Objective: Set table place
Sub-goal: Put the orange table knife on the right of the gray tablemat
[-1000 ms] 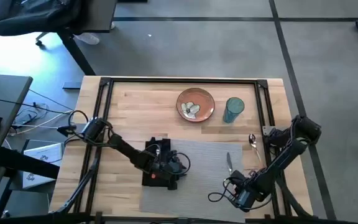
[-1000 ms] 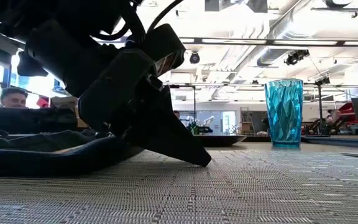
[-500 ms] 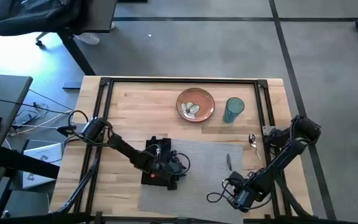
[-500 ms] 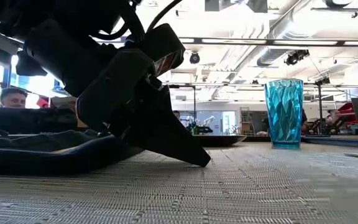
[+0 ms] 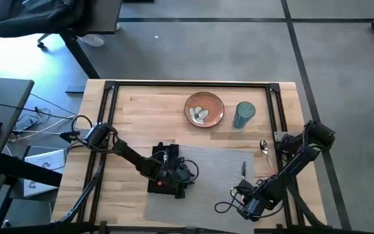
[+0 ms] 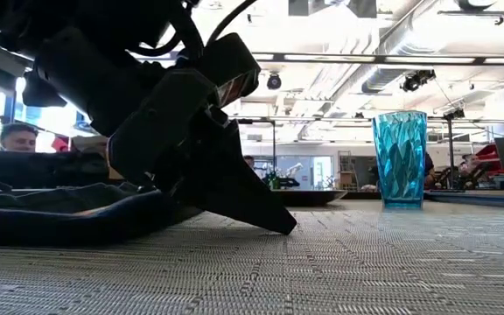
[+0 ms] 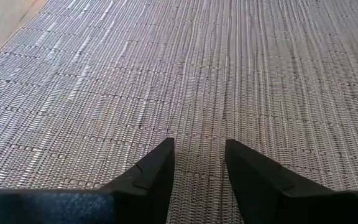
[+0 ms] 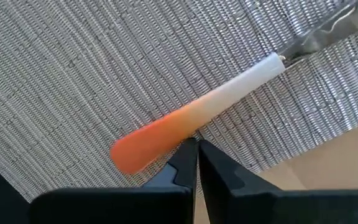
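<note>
The left hand (image 7: pixel 199 163) rests low on the grey woven placemat (image 5: pixel 206 169), its two dark fingers (image 7: pixel 151 171) parted with a strip of bare weave showing between them and nothing held. In the low view this hand (image 6: pixel 274 223) slants down with its tip on the mat, and a black cloth napkin (image 6: pixel 59 219) lies in folds just behind and under it. In the high view the napkin (image 5: pixel 164 151) shows as a dark patch at the left hand's far side, at the mat's left edge. The right hand (image 8: pixel 196 149) has its fingers pressed together with no gap, their tips touching the near edge of an orange-handled utensil (image 8: pixel 197 118) that lies flat on the mat; the handle fades from orange to white toward a metal head that runs out of the picture, so which piece of cutlery it is cannot be told there. Seen from above, the right hand (image 5: pixel 249 195) sits at the mat's right side, with the utensil (image 5: pixel 243 170) just ahead of it. Farther out beyond it a spoon (image 5: pixel 263 147) lies on the bare wood of the desk (image 5: pixel 141 110). Well beyond both hands, near the desk's far edge, stand the orange-brown plate (image 5: pixel 204 109) and a blue tumbler (image 5: pixel 243 115) just beside it.
</note>
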Controlling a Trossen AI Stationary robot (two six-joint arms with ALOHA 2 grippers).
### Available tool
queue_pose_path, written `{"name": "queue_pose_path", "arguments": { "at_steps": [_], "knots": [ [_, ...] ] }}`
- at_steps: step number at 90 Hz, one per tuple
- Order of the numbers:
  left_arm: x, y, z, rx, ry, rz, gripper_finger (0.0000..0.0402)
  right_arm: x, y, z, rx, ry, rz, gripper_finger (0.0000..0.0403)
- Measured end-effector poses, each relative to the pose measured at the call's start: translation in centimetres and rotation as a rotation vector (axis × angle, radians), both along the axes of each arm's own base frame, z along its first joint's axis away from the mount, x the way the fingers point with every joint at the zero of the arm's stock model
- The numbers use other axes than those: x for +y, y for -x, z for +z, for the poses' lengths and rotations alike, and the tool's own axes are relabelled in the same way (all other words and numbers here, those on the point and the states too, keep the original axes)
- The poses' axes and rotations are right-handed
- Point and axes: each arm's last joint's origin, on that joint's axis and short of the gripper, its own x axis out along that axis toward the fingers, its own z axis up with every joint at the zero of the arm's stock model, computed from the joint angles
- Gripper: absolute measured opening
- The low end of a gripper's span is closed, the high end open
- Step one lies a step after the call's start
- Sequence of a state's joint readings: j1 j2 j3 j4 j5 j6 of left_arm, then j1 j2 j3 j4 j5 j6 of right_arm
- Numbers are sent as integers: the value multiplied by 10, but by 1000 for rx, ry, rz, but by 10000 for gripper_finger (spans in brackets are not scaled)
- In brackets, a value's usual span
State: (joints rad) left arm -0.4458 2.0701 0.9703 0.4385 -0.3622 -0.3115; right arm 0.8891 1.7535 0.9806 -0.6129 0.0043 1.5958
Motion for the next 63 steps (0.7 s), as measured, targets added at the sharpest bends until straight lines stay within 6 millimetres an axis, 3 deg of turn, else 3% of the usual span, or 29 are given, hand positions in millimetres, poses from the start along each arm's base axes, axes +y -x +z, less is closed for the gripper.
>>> {"name": "queue_pose_path", "arguments": {
  "at_steps": [30, 41, 63],
  "knots": [
    [0, 0, 0, 0, 1, -2, 129, -14, 5, 8, 85, 54, 11, 0],
    [0, 0, 0, 0, -5, -6, 129, -26, 11, 14, 105, 157, -31, 0],
    [0, 0, 0, 0, -6, -6, 129, -43, 7, 4, 95, 232, -45, 0]
  ]
}}
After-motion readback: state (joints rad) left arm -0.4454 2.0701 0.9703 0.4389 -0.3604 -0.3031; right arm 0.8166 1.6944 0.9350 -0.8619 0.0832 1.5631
